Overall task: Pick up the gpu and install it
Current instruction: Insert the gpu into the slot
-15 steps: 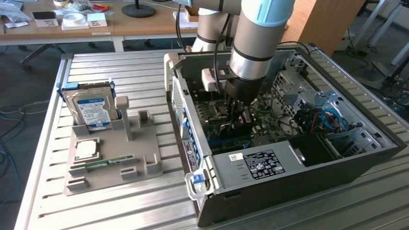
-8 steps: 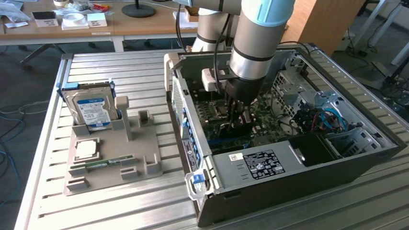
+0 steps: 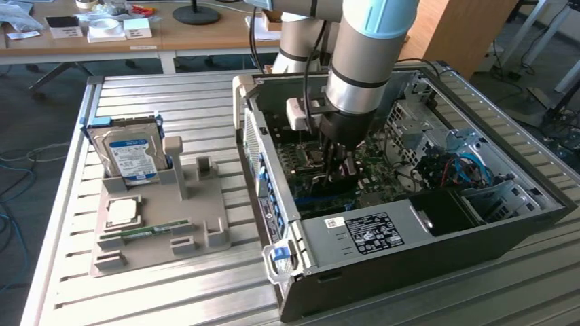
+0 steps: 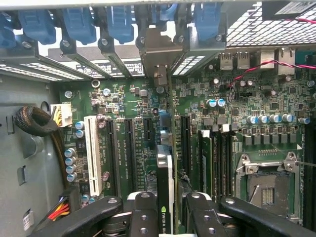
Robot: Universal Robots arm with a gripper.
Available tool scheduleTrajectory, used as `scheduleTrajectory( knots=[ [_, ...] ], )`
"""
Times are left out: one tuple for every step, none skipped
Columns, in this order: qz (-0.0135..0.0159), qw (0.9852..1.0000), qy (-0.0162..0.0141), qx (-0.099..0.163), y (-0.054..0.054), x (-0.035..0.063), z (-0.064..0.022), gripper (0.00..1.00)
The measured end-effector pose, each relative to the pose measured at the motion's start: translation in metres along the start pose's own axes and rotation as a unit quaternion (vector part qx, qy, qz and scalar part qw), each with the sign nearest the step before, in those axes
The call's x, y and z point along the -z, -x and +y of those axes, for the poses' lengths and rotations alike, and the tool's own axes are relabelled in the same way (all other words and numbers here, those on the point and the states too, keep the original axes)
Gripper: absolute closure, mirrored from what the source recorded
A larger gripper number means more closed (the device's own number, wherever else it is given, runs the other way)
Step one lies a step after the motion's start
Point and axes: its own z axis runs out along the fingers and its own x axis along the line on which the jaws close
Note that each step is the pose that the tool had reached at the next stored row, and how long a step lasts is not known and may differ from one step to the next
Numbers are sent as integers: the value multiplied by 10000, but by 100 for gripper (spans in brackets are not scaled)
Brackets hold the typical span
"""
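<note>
Risk of a crooked seating: gpu (image 4: 165,190) standing on edge over the motherboard (image 4: 133,106), bracket toward the rear slot openings, possibly beside the slot and not in it, bending contacts under pressure. Gripper (image 4: 166,210) inside the computer case (image 3: 272,197), partly closed, clamping the gpu by its upper edge.

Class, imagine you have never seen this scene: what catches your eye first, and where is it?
The robot arm plunges into the open computer case. Its end effector grips the gpu edge-on over the green motherboard. On the exterior view's left, a blue-labelled hard drive stands in a grey holder.
</note>
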Motion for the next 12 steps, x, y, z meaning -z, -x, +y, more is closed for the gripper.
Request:
scheduleTrajectory(
  knots=[
    [0, 10000, 0, 0, 0, 0, 0, 73],
    [0, 10000, 1, 0, 0, -1, 0, 73],
    [-1, 10000, 0, 0, 0, -1, 0, 73],
    [-1, 10000, 0, 1, 0, -1, 1, 73],
    [-1, 10000, -1, 1, 0, -2, 3, 73],
    [-2, 10000, -1, 1, 0, -3, 6, 73],
    [-2, 10000, -1, 1, 0, -3, 8, 73],
    [-2, 10000, -1, 1, 0, -2, 10, 73],
    [-2, 10000, -1, 1, -1, -2, 12, 73],
    [-2, 10000, -1, 1, -1, -2, 13, 73],
    [-2, 10000, 0, 1, -1, -2, 14, 73],
    [-1, 10000, -1, 1, -1, -2, 16, 73]
  ],
)
